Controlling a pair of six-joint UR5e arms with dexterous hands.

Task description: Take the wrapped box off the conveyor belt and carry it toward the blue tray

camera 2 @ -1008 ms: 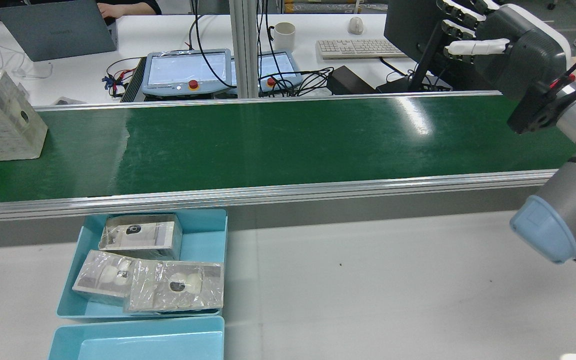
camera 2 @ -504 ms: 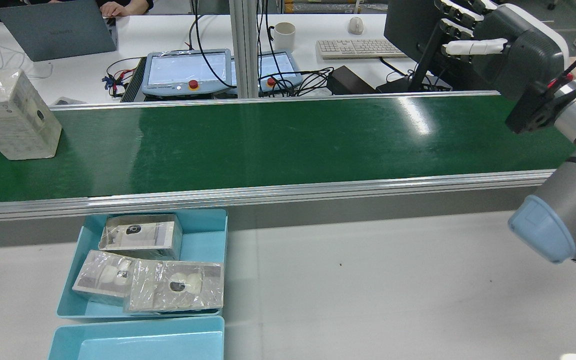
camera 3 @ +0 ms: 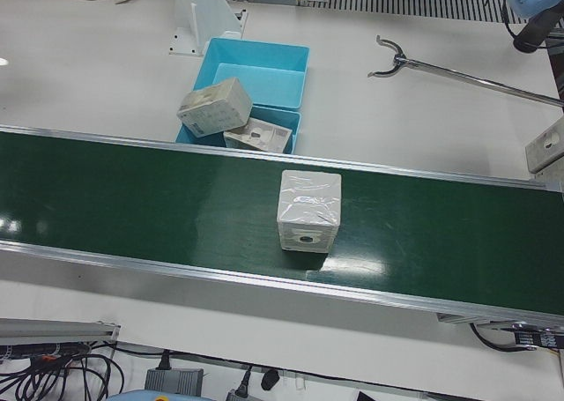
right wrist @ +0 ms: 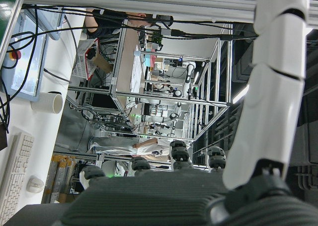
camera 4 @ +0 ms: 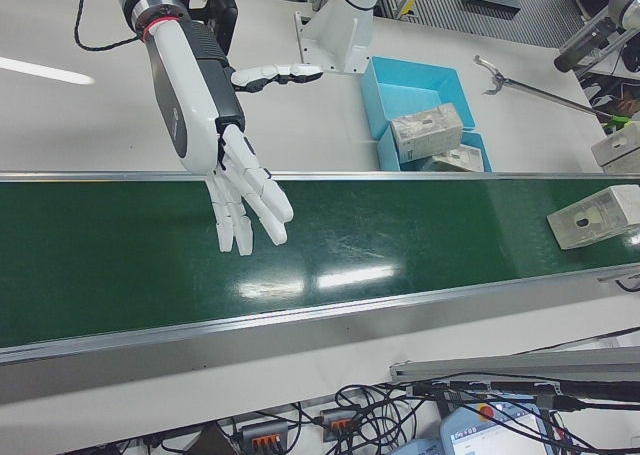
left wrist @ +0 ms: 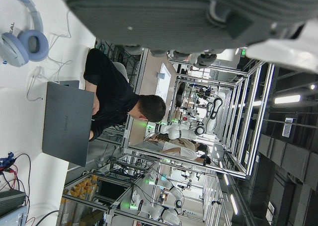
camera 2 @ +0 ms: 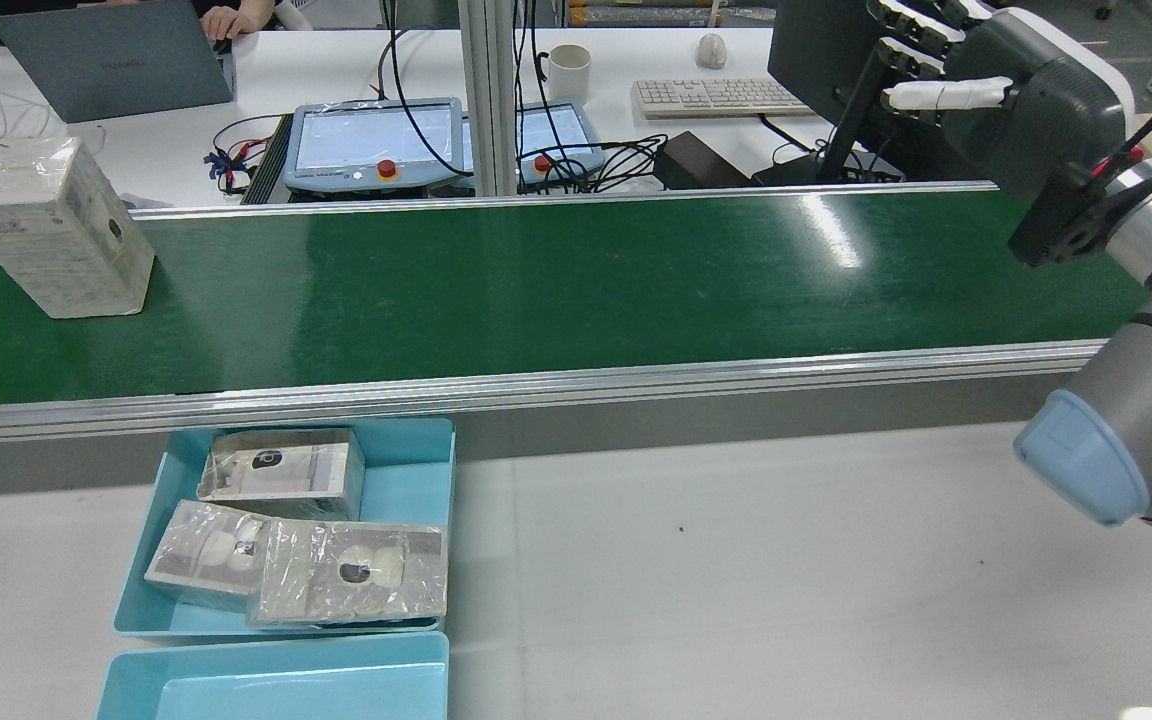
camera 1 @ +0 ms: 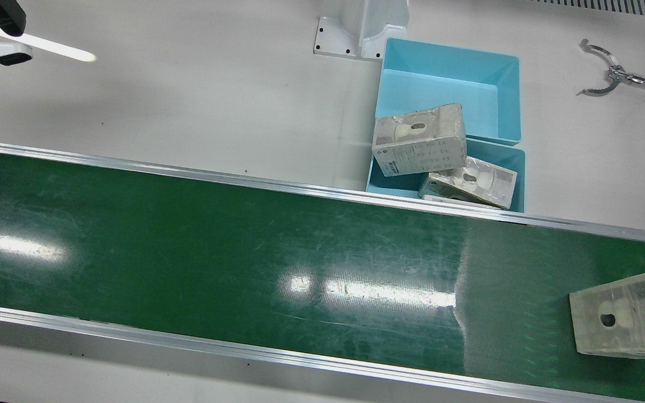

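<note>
**Wrapped box alone on the belt, open right hand well apart from it**

Upright on the long green conveyor belt (camera 2: pixel 586 280): one pale rectangular box in clear plastic film (camera 2: pixel 56 230), touched by nothing. In the rear view, near that view's left end of the belt and about midway between the rails. On the white bench (camera 2: pixel 736 560) just beside the near rail, a light-blue plastic tray (camera 2: pixel 416 470) already carrying three similar wrapped boxes.

Raised over the opposite end of the belt: the white-and-grey right hand (camera 4: pixel 235 190), its fingers (camera 4: pixel 262 197) straight and spread wide, holding nothing. Of the left hand (left wrist: pixel 198 12), only the dark underside visible in its own camera; its fingers are open.

Probably at the very start: grasp not yet begun.

Likely trouble from here:
- A mistimed reach if the belt runs, with the fingers closing on air or clipping a corner.
- A topple, given a tall box standing on a small face and any sideways nudge on approach.
- A slip in the carry, glossy film offering poor grip to a shallow hold.
- A knock against the near rail from too low a lift.
- A crowded tray, little bare floor left, and a jostle of the stacked boxes on arrival.
</note>
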